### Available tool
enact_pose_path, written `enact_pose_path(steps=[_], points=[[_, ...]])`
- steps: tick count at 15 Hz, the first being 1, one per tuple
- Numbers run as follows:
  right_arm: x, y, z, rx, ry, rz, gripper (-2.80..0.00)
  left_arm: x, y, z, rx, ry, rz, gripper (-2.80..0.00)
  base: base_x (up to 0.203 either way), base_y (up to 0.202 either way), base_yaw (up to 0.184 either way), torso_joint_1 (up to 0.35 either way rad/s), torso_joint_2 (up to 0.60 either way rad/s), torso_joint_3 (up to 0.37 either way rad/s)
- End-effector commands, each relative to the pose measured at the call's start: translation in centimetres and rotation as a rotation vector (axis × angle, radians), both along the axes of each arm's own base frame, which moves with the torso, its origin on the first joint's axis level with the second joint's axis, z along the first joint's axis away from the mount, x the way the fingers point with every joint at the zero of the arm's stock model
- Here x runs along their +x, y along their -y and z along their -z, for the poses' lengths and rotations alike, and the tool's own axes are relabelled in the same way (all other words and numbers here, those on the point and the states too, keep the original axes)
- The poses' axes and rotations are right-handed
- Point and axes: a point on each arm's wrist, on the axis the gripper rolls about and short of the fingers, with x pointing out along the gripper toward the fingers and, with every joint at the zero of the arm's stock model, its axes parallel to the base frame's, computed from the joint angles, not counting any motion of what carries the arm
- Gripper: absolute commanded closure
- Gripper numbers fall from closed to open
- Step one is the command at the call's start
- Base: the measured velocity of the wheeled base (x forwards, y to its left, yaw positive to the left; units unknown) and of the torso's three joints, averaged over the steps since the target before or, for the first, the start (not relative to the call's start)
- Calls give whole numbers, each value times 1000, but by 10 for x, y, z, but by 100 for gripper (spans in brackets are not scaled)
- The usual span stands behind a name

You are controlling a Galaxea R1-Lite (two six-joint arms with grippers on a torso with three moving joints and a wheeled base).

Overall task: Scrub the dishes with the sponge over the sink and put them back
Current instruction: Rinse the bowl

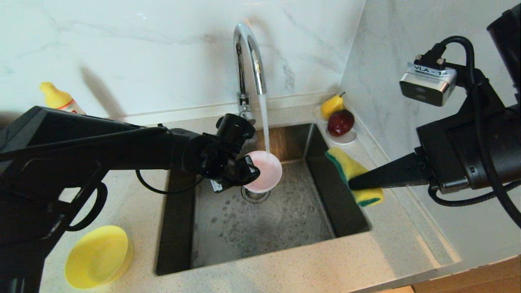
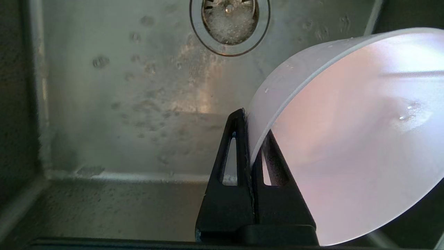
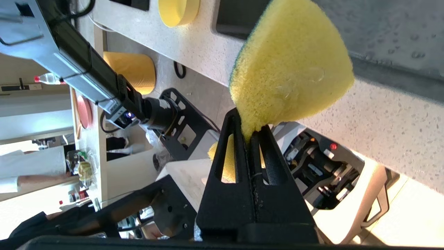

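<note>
- Two grippers are working over the sink: left gripper is pinching the pink bowl by its rim under the tap stream, above the drain.
- Right gripper is clamping the sponge at the sink's right edge, well apart from the bowl.
- Bowl's open face is tilting twd the sponge side; judging right arm needs to go across the sink to it.
- Yellow bowl is sitting on the counter left of the sink.

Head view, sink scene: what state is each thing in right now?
Tap: running.
Pink bowl: tilted under the stream, over the sink.
Left gripper: shut on the pink bowl's rim.
Right gripper: shut on the sponge, at the sink's right edge.
Yellow bowl: upright on the counter.
</note>
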Motion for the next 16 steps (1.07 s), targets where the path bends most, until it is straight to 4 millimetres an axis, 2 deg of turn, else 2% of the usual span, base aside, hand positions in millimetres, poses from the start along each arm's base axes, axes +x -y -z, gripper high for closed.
enact_pose_path(steps=[1,4,12,16], points=[[-1,1,3,-5,-12,-3,0,4,2,1,-5,5,-5,0,0,0,0,0,0,0],[1,-1,4,12,11,0,0,5,3,4,-10,-4,-9,0,0,0,0,0,0,0],[2,-2,6,12,11,-1,0,-10,-3,-3,-52,-92,12,0,0,0,0,0,0,0],[2,-2,8,9,7,-1,0,-9,-3,1,-55,-106,3,0,0,0,0,0,0,0]])
